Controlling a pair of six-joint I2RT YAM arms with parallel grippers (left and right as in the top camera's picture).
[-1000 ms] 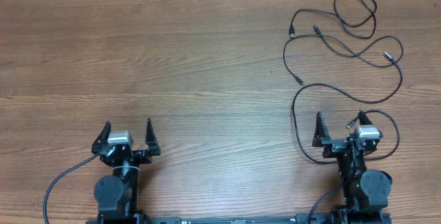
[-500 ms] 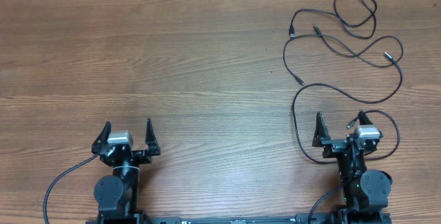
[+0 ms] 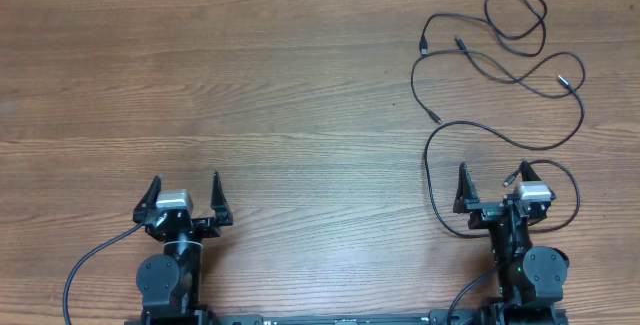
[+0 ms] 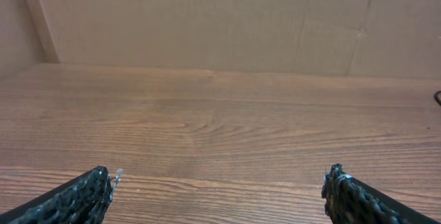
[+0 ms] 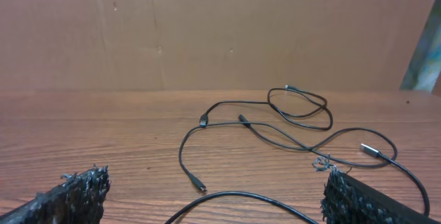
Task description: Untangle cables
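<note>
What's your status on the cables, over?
Left gripper open, empty. Right gripper open, empty. Cables tangled on right side, untouched, one loop curving below right gripper. Nothing blocking.

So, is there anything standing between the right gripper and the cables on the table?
Nothing visible does. The right gripper is open, and only bare table lies between it and the cables spread ahead of it. One loop passes well below its fingers.
</note>
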